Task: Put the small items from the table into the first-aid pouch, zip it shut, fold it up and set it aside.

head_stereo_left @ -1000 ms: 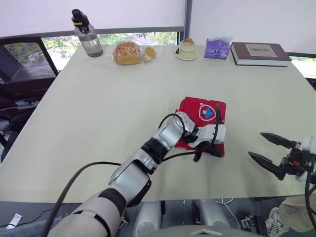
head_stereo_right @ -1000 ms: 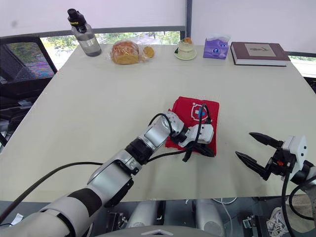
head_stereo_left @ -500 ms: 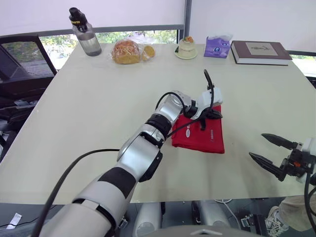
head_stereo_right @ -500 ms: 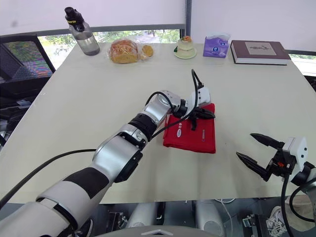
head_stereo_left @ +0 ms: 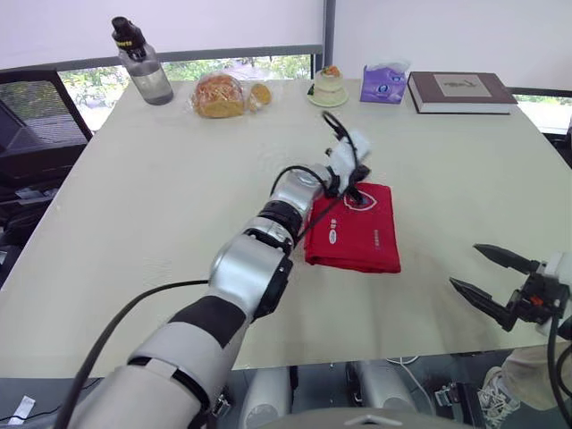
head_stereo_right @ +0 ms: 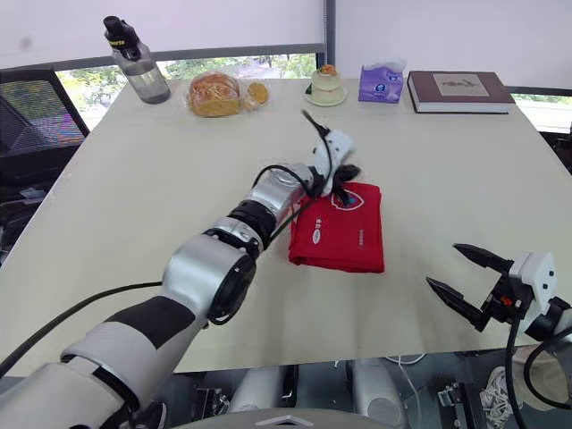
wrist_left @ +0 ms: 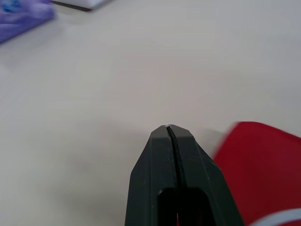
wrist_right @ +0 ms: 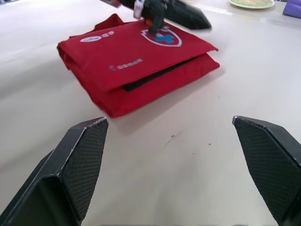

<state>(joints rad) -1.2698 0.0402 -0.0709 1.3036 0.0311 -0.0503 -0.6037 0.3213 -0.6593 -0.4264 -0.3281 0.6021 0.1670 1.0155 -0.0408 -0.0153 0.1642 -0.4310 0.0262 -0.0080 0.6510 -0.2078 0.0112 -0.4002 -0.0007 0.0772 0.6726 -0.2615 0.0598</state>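
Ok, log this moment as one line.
first-aid pouch: folded, flat on table | left gripper: jaws shut, at pouch's far edge | right gripper: jaws open, apart from pouch, near table's front edge

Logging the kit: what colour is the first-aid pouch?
The pouch is red, clearest in the right wrist view.

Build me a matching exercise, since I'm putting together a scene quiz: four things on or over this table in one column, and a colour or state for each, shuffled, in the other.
Things:
1. first-aid pouch
2. tissue pack
3. left end effector
4. right end effector

Colour or state:
A. open
B. purple
C. red
D. shut

Pairs: 1-C, 2-B, 3-D, 4-A.
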